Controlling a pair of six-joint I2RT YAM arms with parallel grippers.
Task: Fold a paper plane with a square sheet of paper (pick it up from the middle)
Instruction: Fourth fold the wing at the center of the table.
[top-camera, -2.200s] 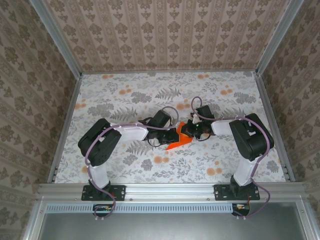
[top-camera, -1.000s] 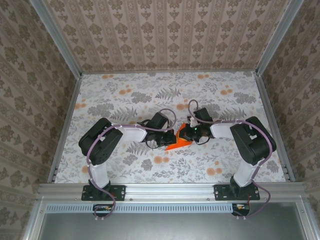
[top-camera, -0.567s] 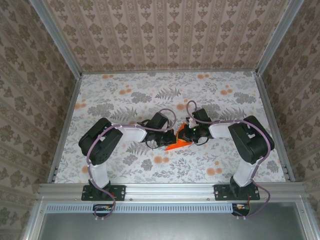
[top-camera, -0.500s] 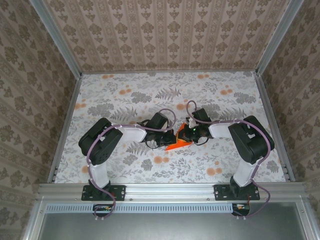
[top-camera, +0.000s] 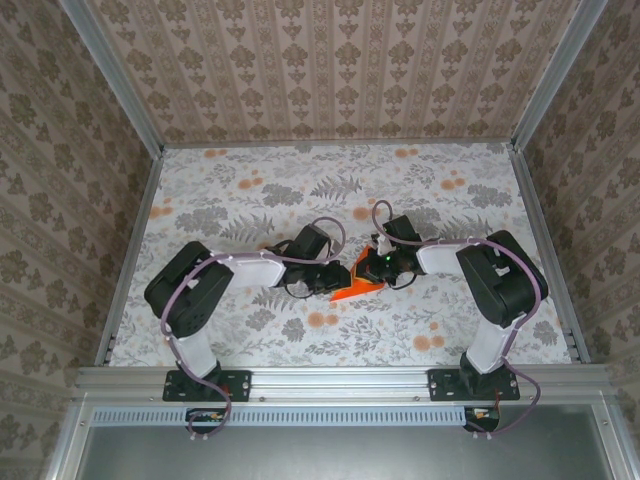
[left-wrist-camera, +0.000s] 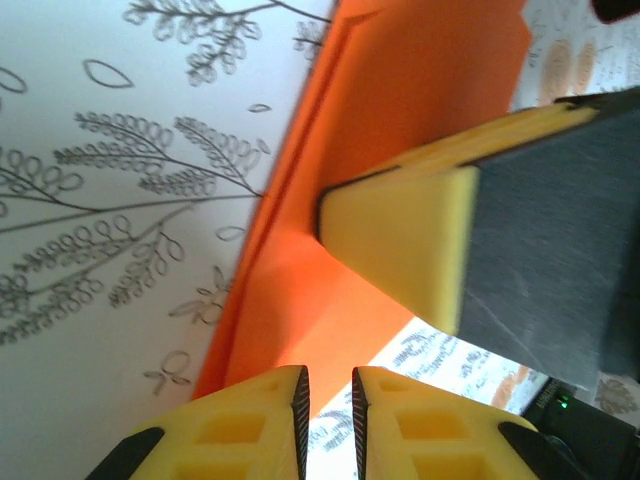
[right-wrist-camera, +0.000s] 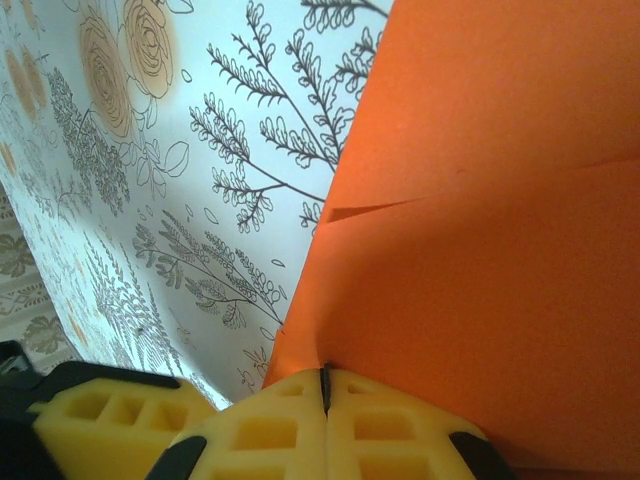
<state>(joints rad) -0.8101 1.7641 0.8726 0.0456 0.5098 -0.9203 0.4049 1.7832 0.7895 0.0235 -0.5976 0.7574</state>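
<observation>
From above, the square sheet of paper (top-camera: 358, 284) lies folded, my left hand (top-camera: 331, 282) beside it, my right hand (top-camera: 378, 268) on it: creasing, I judge. Left wrist: hand a crack apart, empty; next, lift a flap. Right wrist: hand together, pressing layered edges too fine from above.

Lab booth: aluminium frame (top-camera: 340, 380), wallpaper (top-camera: 330, 70)
</observation>
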